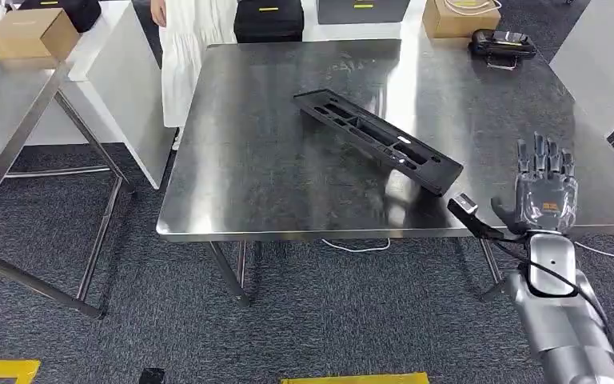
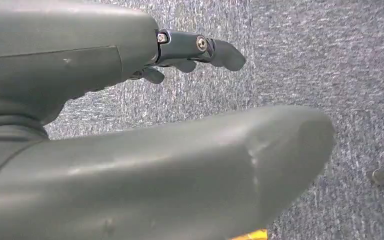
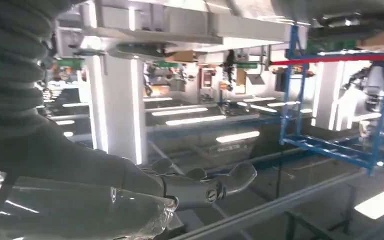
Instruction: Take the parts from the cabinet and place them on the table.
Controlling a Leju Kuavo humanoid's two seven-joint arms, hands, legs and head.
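**Part on the table, right hand empty beside its near end**

We see one long black part (image 1: 378, 141) lying flat on the steel table (image 1: 248, 176). Its long axis runs on a slant — the far end points up and to the left toward the middle of the table, the near end comes down to the right and stops close to the front edge. It rests wholly on the tabletop and nothing touches it.

Our right hand (image 1: 544, 188) is raised near the table's front right corner, fingers straight and spread, holding nothing. The part lies to the left of it and a little further in; the near end of the part is the closest bit, near the hand but clearly apart from it. In the right wrist view the fingers (image 3: 220, 182) reach out with nothing between them.

Our left hand (image 2: 190, 50) hangs low over the grey carpet, away from the table. Its fingers look loosely stretched out with nothing in them, so we take it as empty too.

We judge this part as already placed. The right arm is the nearer one — if the part needed a nudge, that arm would reach left across its near end. Otherwise the coming move is away from the table, back to the cabinet for another part.
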